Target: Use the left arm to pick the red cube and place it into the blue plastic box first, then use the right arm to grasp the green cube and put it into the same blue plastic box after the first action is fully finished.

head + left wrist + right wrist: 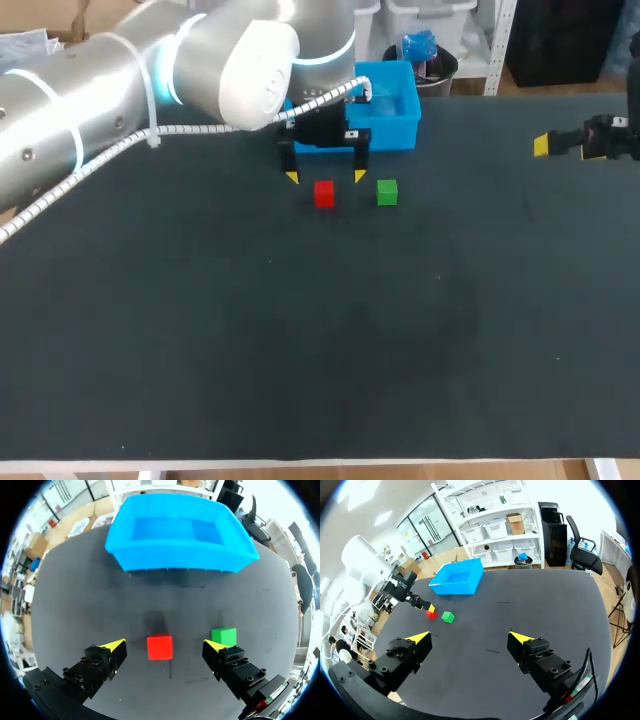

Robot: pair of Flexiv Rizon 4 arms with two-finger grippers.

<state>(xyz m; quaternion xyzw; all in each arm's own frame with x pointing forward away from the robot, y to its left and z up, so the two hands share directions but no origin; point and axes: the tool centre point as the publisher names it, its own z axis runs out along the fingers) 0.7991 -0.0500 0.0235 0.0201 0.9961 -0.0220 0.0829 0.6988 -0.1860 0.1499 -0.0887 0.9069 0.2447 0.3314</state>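
Observation:
The red cube (324, 194) rests on the black table, the green cube (387, 192) just to its right. Behind them stands the blue plastic box (392, 112), empty inside (177, 532). My left gripper (325, 177) hangs open just above and behind the red cube; in the left wrist view the red cube (160, 646) lies between the spread yellow tips of the gripper (165, 645), untouched, with the green cube (224, 636) by one finger. My right gripper (543, 146) is at the table's far right; its wrist view shows it open (469, 637) over bare table, far from the cubes (431, 614) (448, 617).
The black table (300, 340) stretches wide in front of the cubes. My left arm (130, 70) crosses the back left corner. The blue box stands close to the table's far edge.

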